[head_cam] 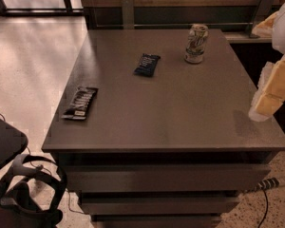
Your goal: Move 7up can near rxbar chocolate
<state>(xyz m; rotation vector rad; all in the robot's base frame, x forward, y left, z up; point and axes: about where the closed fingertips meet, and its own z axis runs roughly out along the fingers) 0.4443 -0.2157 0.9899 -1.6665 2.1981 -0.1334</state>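
Gripper [268,101]: pale yellow-white, at the right edge of the view, poised over the right-hand rim of the grey table [180,127]. The arm sloped down and leftward from the upper right corner. It was open.
7up can [196,43]: upright on the table, beyond the gripper and to its left, apart from it.
Rxbar chocolate [80,103]: flat, far to the gripper's left, well apart from the can.
Navy-blue wrapper [147,64]: flat, between can and bar.
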